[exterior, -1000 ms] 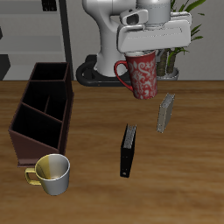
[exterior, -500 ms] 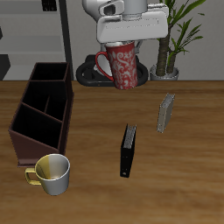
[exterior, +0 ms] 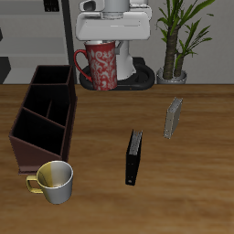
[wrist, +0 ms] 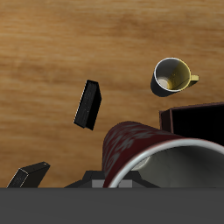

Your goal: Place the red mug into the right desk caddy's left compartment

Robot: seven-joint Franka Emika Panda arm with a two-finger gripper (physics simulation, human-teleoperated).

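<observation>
The red mug (exterior: 101,67), dark red with pale speckles and a loop handle, hangs upright in the air, held by its rim in my gripper (exterior: 111,42), which is shut on it. It is high above the table's back, just beside the far end of the right desk caddy (exterior: 42,114), a dark maroon-brown box with thin inner dividers. In the wrist view the mug (wrist: 140,150) fills the near field with its white inside showing, and a corner of the caddy (wrist: 194,118) shows beside it. My fingertips are in view at the mug's rim.
A yellowish-cream mug (exterior: 54,181) stands near the table's front edge, by the caddy's near end. A slim black book (exterior: 134,156) stands mid-table and a grey book (exterior: 173,117) stands farther back. A potted plant (exterior: 174,41) stands at the back.
My gripper has carried the red mug sideways toward the caddy and a little higher. The mug has turned from tilted to nearly upright.
</observation>
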